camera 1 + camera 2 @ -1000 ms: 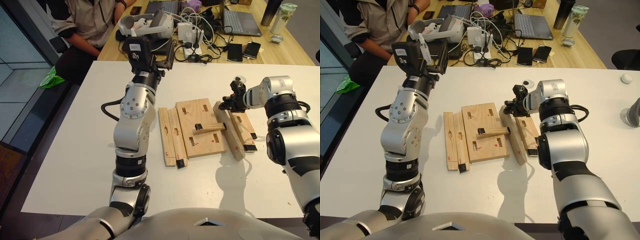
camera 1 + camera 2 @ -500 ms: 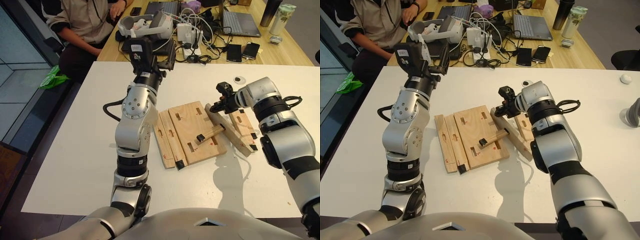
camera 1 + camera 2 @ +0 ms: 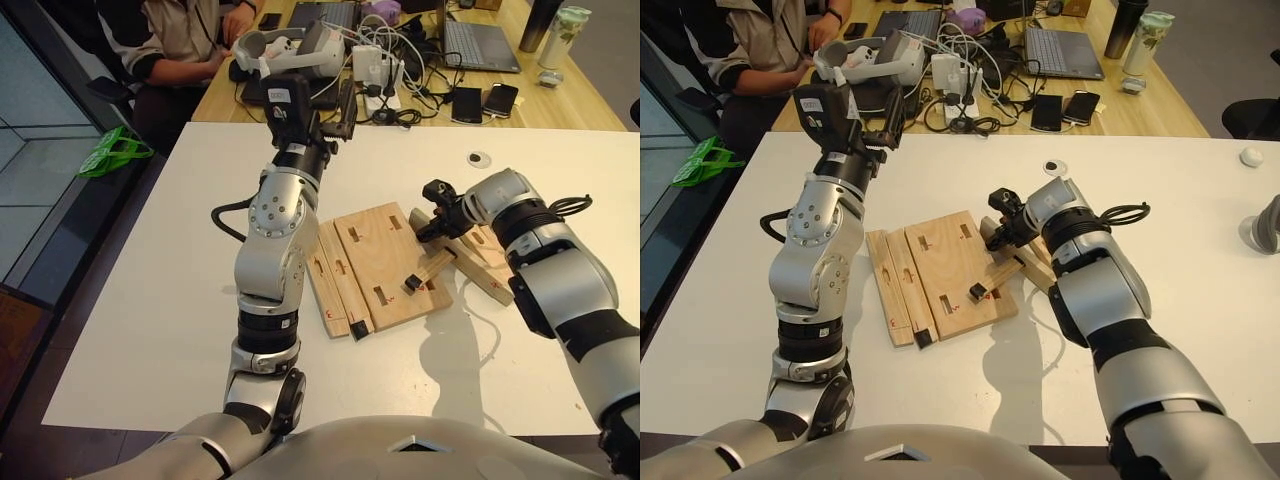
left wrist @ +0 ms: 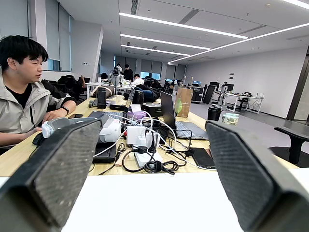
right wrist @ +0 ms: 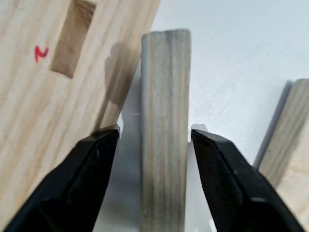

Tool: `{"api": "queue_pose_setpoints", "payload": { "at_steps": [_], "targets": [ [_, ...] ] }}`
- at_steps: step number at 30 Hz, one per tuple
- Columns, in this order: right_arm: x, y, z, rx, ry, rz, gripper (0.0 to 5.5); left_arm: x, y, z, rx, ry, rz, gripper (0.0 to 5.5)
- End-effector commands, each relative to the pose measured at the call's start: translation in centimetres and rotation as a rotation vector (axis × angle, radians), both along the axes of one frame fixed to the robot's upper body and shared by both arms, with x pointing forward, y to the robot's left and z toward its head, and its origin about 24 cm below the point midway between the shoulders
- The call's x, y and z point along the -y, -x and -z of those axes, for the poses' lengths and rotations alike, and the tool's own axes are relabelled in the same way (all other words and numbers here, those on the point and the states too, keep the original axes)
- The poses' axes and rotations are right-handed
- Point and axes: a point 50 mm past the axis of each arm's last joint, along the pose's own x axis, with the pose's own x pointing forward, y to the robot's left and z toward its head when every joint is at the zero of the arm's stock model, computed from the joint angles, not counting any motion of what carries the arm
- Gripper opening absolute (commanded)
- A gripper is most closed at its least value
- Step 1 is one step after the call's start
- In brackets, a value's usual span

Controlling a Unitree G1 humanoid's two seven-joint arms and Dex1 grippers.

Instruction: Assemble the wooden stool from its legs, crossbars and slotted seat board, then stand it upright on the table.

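The right gripper (image 5: 155,134) holds its fingers narrowly apart astride a wooden leg (image 5: 165,87), with a gap on 1 side. The leg lies on the table (image 3: 150,300) just beside the slotted seat board (image 3: 385,262), which lies flat. The left gripper (image 4: 152,166), fingers wide and holding nothing, is raised near the table's far edge.

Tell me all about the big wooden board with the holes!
The seat board is a pale, flat wooden rectangle with visible grain. It lies flat on the white table, turned at a slant. Oblong slots are cut into it, with small red marks beside some. Narrow wooden strips lie along its left side, and a short stick with a black tip rests across its right edge.
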Motion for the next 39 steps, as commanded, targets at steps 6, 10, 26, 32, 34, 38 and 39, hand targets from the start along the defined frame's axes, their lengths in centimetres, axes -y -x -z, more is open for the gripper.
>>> {"api": "queue_pose_setpoints", "payload": {
  "at_steps": [6,10,26,32,34,38,39],
  "targets": [
    [-0.3,-0.4,0.2,0.038,0.2,-0.149,4.29,0.3,-0.2,-0.2,0.012,0.006,0.012,3.97],
    [-0.1,-0.5,0.2,0.05,0.238,-0.174,4.27,1.0,-0.1,-0.2,0.013,0.012,0.02,3.97],
    [-0.1,-0.8,-0.9,0.023,0.011,0.089,1.55,0.7,-0.1,-0.6,0.028,0.011,0.015,3.97],
    [1.1,-1.4,-1.8,0.09,-0.053,0.19,1.0,0.6,-0.4,-0.6,0.029,0.004,0.015,3.97],
    [1.4,-1.7,-2.2,0.114,-0.096,0.229,1.0,0.6,-0.5,-0.6,0.029,0.002,0.013,3.97],
    [1.5,-3.8,-5.9,0.366,-0.464,0.352,1.0,0.6,-0.5,-0.7,0.034,0.002,0.012,3.97],
    [1.7,-4.2,-6.9,0.424,-0.518,0.369,1.0,0.6,-0.5,-0.7,0.035,0.002,0.012,3.97]
  ]
}}
